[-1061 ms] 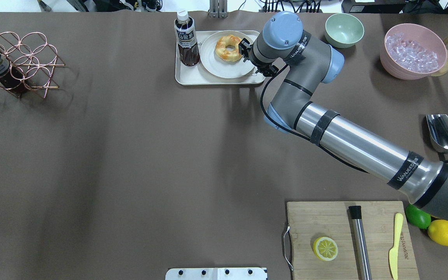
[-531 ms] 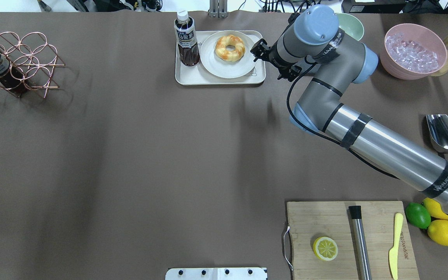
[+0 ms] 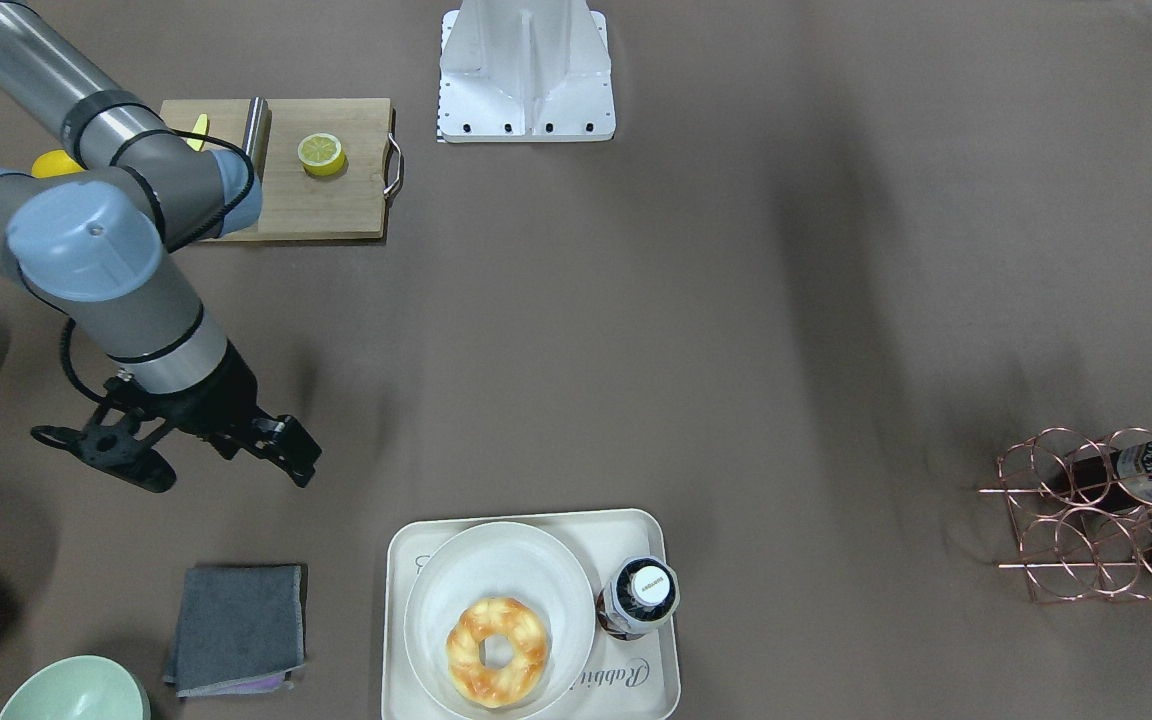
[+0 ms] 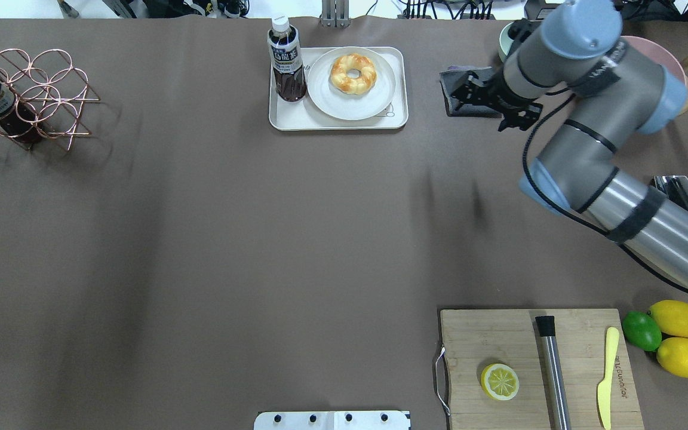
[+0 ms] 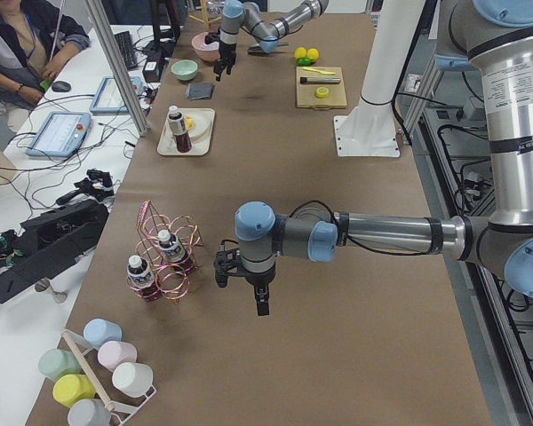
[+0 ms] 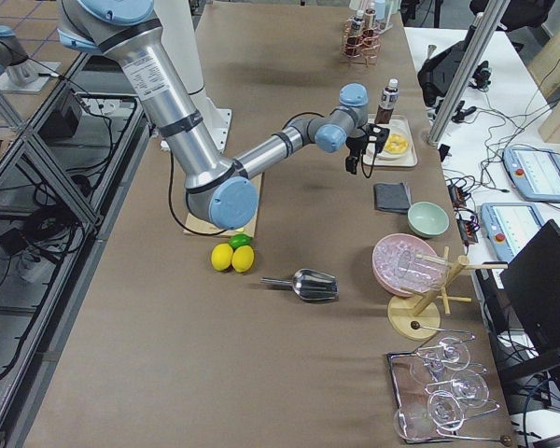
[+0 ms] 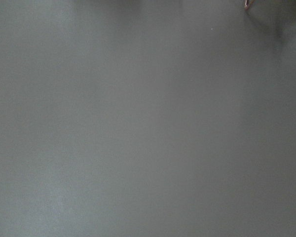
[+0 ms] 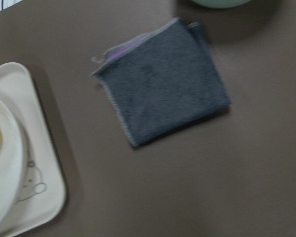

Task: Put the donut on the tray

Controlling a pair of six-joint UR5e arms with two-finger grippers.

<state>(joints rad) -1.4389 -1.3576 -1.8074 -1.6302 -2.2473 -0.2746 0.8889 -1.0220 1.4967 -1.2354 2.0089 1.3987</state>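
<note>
- Golden-brown, the donut (image 4: 353, 73) lies flat on the round plate (image 4: 350, 106), and the plate stands on the cream tray (image 4: 337, 123). Its place is the same as in both earlier overhead pictures.
- A dark tea bottle (image 4: 286, 60) stands upright on the same tray, just beside the plate, and it has not moved either.
- The right gripper (image 3: 231, 472) has its two fingers spread wide and nothing between them.
- About one second ago this gripper was at the plate's rim, close beside the donut. Half a second ago it was at the tray's right edge. Now it is well apart from the tray, above a folded grey cloth (image 8: 165, 81) that lies on the brown table (image 4: 200, 239).
- The cloth was hidden under the arm in the earlier pictures (a second lemon (image 4: 676, 318) by the cutting board (image 4: 499, 334) was covered too). Both show now.
- The left gripper (image 5: 242, 291) hangs over bare table near the copper bottle rack (image 5: 167, 257), far from the tray. Whether its fingers are apart or together I cannot tell, since only the side view shows it.
</note>
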